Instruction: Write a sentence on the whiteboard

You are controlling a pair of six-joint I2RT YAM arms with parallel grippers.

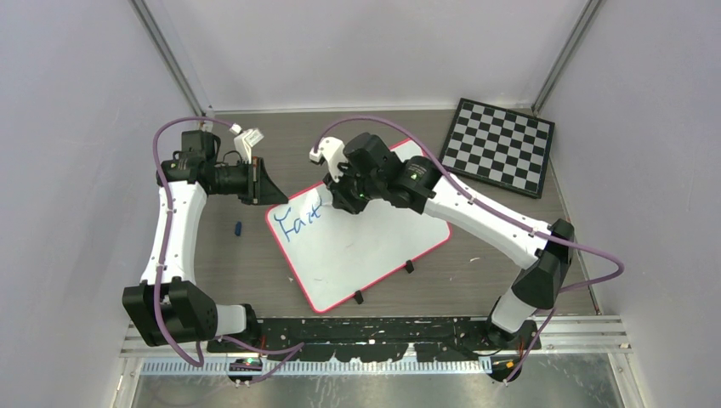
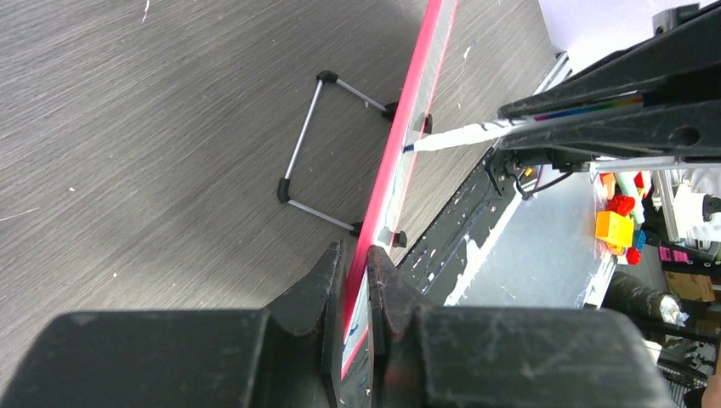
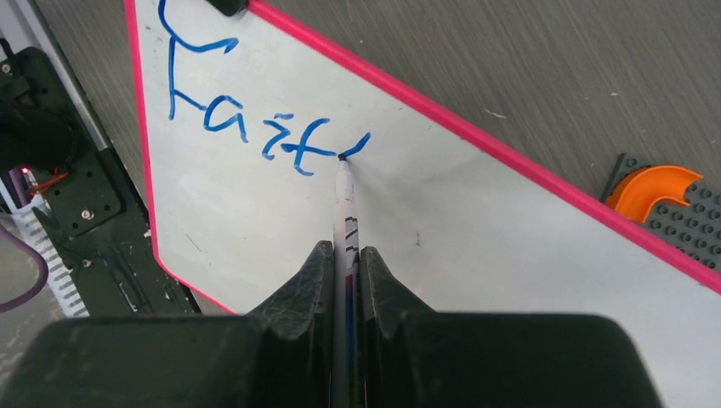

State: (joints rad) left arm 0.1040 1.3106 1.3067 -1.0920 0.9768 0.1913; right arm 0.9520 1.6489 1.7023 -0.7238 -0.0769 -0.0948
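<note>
The whiteboard [image 1: 366,251] with a red-pink rim lies tilted on the table. My left gripper [image 1: 270,191] is shut on its far-left corner; in the left wrist view the jaws [image 2: 354,259] pinch the rim [image 2: 406,119] edge-on. My right gripper [image 1: 340,197] is shut on a white marker [image 3: 345,225]. The marker's blue tip touches the board [image 3: 476,229] at the end of the blue writing [image 3: 255,127], which reads "Fait" plus a short stroke. The writing [image 1: 302,221] also shows in the top view. The marker [image 2: 451,138] also shows in the left wrist view.
A checkered chessboard [image 1: 500,144] lies at the back right. A small blue cap [image 1: 238,228] lies left of the whiteboard. Small black clips [image 1: 409,266] sit by the board's near edge. An orange piece on a grey plate [image 3: 659,191] shows under the right wrist.
</note>
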